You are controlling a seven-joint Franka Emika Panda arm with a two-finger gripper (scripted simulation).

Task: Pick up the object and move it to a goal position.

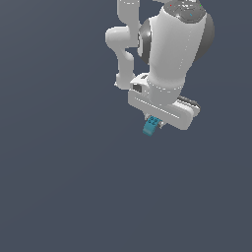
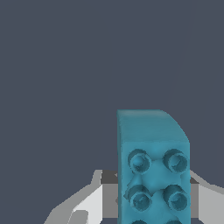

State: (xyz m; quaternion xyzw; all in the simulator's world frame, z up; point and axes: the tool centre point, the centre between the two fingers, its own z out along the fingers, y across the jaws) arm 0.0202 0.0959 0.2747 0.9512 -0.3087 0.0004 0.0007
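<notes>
The small teal-blue oblong block with dark studs on 1 face (image 1: 150,125) is hanging beneath the white Franka gripper (image 1: 156,123), just under the broad white hand body, slightly right of the centre of the exterior view; it is tilting, with its free end dipping toward that view's lower left. In the wrist view the block (image 2: 153,166) is filling the space between the pale grey fingers (image 2: 76,205), its studded face turned to the camera with 4 studs showing plainly; the jaws are standing closed to the block's width and appear to be pinching its 2 long flanks, though the contact itself is hidden.

The block is looking rigid and very light, like hard moulded plastic; it should not be crushing or bending under the pads. Its smooth flat sides are probably slippery, so the flanks, near mid-length, are the sensible place to be holding; the studded face is offering poorer seating. No goal marker is showing against the plain dark grey surroundings (image 1: 59,187).
</notes>
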